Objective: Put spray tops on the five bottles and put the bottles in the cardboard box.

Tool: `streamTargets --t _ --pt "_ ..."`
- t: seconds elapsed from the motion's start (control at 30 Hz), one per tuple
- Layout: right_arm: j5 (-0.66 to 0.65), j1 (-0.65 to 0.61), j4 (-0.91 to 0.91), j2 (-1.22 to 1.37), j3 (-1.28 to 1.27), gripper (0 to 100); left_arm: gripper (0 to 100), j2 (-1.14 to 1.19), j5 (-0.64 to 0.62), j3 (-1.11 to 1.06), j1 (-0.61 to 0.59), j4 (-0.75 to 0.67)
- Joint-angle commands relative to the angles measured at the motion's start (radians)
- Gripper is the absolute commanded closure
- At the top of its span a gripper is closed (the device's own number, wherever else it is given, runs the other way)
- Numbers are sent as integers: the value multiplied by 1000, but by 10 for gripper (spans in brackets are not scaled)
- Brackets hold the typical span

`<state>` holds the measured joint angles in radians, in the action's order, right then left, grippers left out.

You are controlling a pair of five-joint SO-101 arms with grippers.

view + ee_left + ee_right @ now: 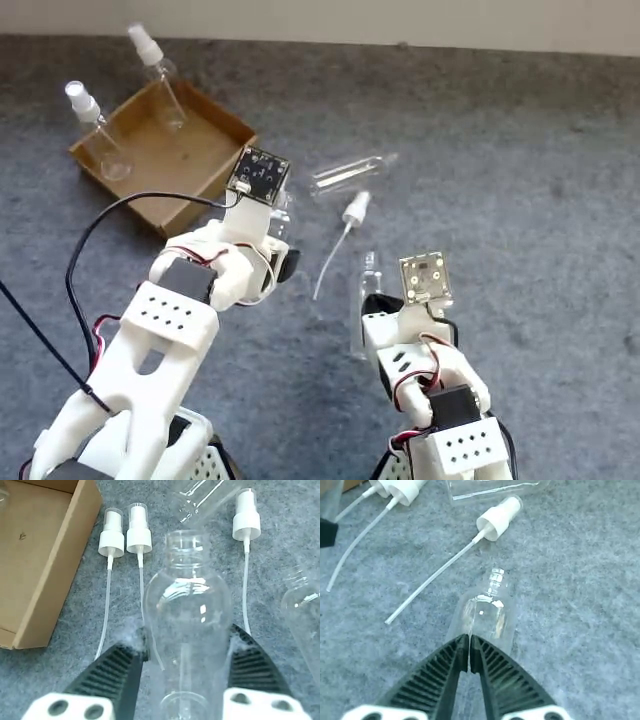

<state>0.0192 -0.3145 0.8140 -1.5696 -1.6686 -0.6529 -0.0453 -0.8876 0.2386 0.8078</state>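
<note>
Capping is in hand: the left end effector (pixel 187 645) clamps an uncapped bottle (pixel 187 595); the right end effector (pixel 470 642), pinched together, should next spread and take the nearby spray top (pixel 497 517).

Your bench (pixel 540 150) has a grey, felt-like surface with a short, mottled nap, and you can see the same fibres close up in both wrist views. In the high view a pale strip (pixel 400 18) runs along its far side; you cannot tell whether it is a wall or an edge. The light falls soft and even, leaving only faint shadows on the grey.
</note>
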Motion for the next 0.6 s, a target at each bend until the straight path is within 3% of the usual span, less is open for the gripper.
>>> streamTargets --t 0.0,0.57 --pt "3 -12 39 5 -156 991 884 -41 -12 5 -10 -18" --pt "3 -12 39 5 -156 991 881 -41 -11 -25 -8 -51"
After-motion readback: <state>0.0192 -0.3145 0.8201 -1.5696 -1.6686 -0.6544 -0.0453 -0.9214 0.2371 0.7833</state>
